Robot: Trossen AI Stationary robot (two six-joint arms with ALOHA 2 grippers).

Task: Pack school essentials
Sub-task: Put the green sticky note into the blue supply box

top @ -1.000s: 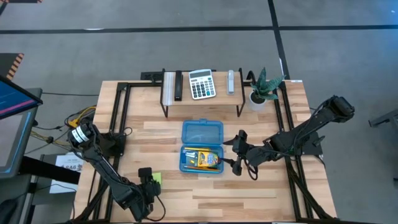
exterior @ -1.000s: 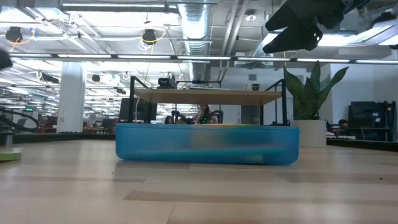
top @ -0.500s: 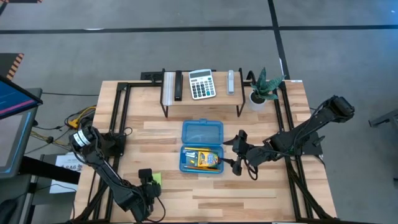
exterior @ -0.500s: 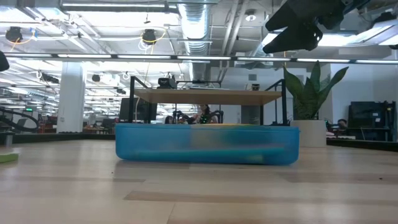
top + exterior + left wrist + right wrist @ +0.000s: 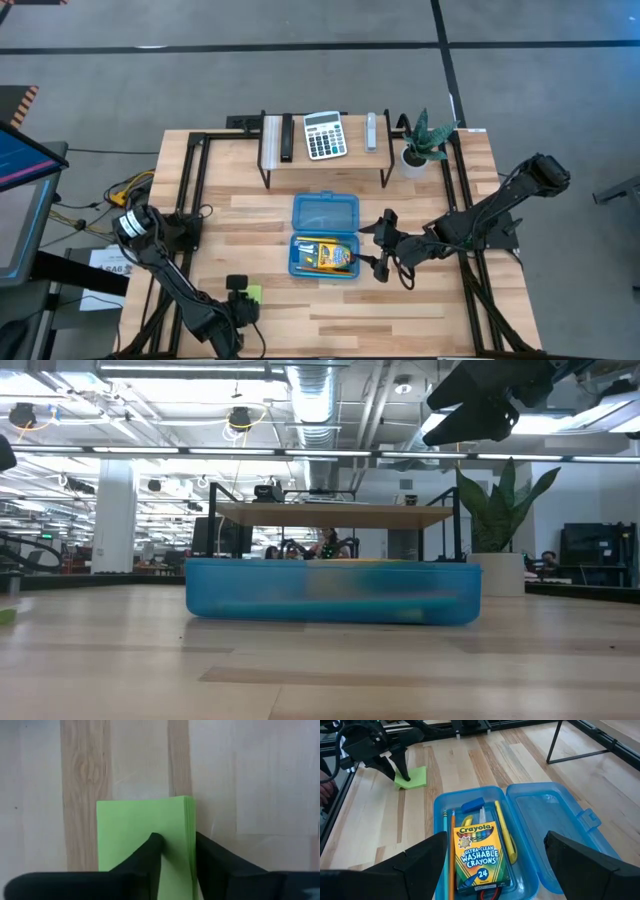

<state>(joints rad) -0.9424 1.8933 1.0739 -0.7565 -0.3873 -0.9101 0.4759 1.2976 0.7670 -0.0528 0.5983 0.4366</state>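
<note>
An open blue pencil case [image 5: 325,235] lies mid-table. Its tray holds a crayon box [image 5: 477,855], a blue eraser [image 5: 472,805] and yellow [image 5: 502,827], orange [image 5: 452,855] and green [image 5: 444,840] pencils. A lime sticky-note pad [image 5: 253,293] lies near the table's front left. My left gripper [image 5: 238,290] is shut on it and also shows in the right wrist view [image 5: 402,770]. My right gripper [image 5: 381,246] hangs open above the table, just right of the case, with nothing between its fingers. My left gripper has a strip of the sticky-note pad along one side edge [image 5: 189,845] between its two fingers. One finger [image 5: 152,852] is on the top face, the other [image 5: 212,857] against that edge. The fingers come steeply from above. The pad seems to lie on the table.
A black rack [image 5: 325,150] at the far side carries a grey-white calculator [image 5: 324,134]. A small potted plant [image 5: 425,140] stands to its right. Black frame rails [image 5: 195,200] run along both sides of the table. Bare wood lies between the pad and the case.
My left gripper has sunk a little onto the sticky-note pad, rolled slightly, and closed its fingers on the pad's side. The right arm has kept still.
</note>
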